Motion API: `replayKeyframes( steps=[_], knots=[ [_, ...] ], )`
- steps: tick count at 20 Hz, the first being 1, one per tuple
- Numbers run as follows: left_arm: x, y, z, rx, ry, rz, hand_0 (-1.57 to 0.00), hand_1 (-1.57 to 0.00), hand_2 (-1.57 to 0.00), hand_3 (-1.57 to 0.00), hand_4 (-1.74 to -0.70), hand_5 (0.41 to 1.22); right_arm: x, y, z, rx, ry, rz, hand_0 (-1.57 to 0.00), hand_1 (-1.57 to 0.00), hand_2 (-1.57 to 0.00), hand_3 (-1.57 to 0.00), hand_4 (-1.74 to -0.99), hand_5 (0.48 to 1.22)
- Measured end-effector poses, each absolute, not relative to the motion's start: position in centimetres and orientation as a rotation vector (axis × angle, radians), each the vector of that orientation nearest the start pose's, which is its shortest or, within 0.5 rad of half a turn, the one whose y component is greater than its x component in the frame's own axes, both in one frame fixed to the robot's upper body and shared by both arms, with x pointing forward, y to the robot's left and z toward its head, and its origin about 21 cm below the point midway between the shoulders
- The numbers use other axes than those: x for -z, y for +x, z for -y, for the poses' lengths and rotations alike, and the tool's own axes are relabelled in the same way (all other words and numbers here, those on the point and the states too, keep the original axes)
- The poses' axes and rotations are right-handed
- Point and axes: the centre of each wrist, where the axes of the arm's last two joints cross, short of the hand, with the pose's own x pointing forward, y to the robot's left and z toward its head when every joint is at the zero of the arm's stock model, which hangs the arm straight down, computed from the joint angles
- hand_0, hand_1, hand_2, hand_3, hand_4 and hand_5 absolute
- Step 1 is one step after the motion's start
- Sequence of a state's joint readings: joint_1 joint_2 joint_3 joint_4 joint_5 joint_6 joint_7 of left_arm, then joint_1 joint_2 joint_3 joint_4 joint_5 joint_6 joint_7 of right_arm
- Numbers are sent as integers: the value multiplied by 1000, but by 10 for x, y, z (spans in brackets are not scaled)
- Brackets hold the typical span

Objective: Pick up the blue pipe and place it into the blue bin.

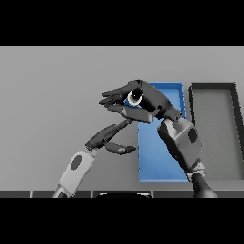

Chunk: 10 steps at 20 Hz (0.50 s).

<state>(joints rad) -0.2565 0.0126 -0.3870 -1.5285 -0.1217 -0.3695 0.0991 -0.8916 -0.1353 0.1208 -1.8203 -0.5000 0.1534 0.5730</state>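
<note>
head view: the blue pipe (pixel 133 98) is seen held in the right hand (pixel 143 102), whose fingers and thumb are curled round it so that only one round end, pale with a dark centre and a blue rim, is shown facing the camera. the hand and pipe are raised over the left edge of the blue bin (pixel 159 157), near the bin's far left corner, and the fingertips are pointed past that edge toward the left side of the table (pixel 47 95). the right arm is brought in from the lower right and is laid across the right half of the bin. whether the pipe is touching the bin cannot be told. the left hand (pixel 107 138) is seen nearer the table's front edge, just beside the bin's left wall, with its fingers relaxed and straight, nothing being held in it; its thumb is pointed toward the bin. a grey bin (pixel 212 128) is set just beside the blue bin, toward the table's right edge.
</note>
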Motion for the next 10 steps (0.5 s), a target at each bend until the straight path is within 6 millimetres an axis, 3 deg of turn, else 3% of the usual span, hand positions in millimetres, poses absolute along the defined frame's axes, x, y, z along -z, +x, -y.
replayKeyframes(
  steps=[3, 5, 10],
  knots=[
    [-46, 275, -113, 875, -428, 1546, 0, 0, 0, 0, -892, 428, -327, 307, 139, -569, 525, 1984, -1571, -1571, -1571, -1571, -1741, 1221],
    [-46, 276, -115, 876, -427, 1545, 0, 0, 0, 0, -890, 421, -335, 318, 158, -510, 436, 1963, -1571, -1571, -1571, -1571, -1741, 1221],
    [-47, 277, -114, 886, -415, 1565, 1, 1, 1, 1, -874, 413, -314, 342, 210, -395, 228, 1888, -1571, -1571, -1571, -1571, -1741, 1221]
  ],
)
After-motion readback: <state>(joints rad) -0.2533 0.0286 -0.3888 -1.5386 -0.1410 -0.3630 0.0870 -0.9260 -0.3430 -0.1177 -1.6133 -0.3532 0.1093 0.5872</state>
